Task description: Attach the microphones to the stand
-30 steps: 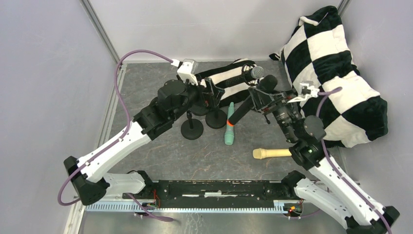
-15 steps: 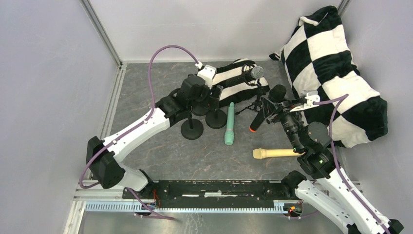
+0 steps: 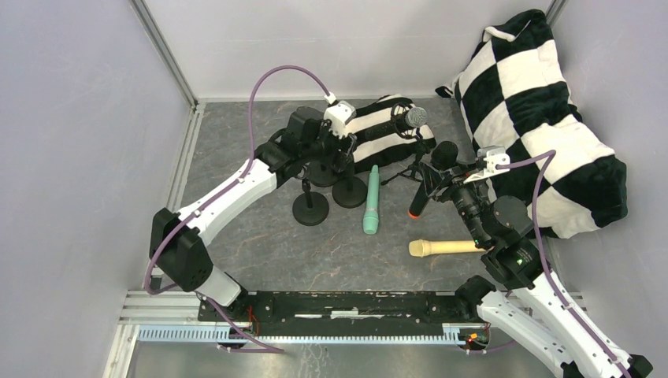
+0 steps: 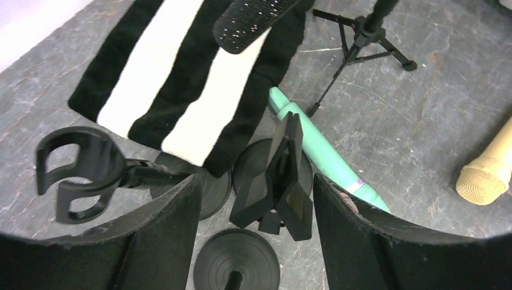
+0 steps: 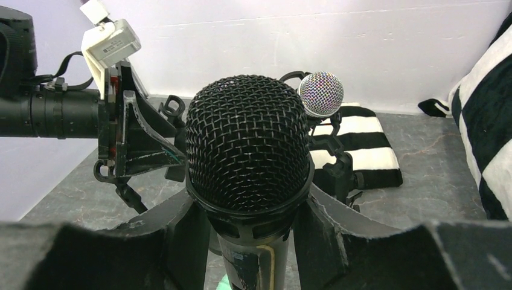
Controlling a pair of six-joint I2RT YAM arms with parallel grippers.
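Black with orange ring: gripping that mic (image 3: 419, 198) in right gripper (image 3: 436, 175), fingers clamped on barrel, just beside tripod (image 3: 406, 169). Straddling stand clip (image 4: 284, 181) with left gripper (image 4: 255, 181), fingers apart, not pinching. Mid-step, by the look: getting mic to clip. Next, likely: steady clip, press barrel in. Cramped among stands (image 3: 310, 211); free floor nearer, around mint mic (image 3: 371, 201) and cream mic (image 3: 441, 247).
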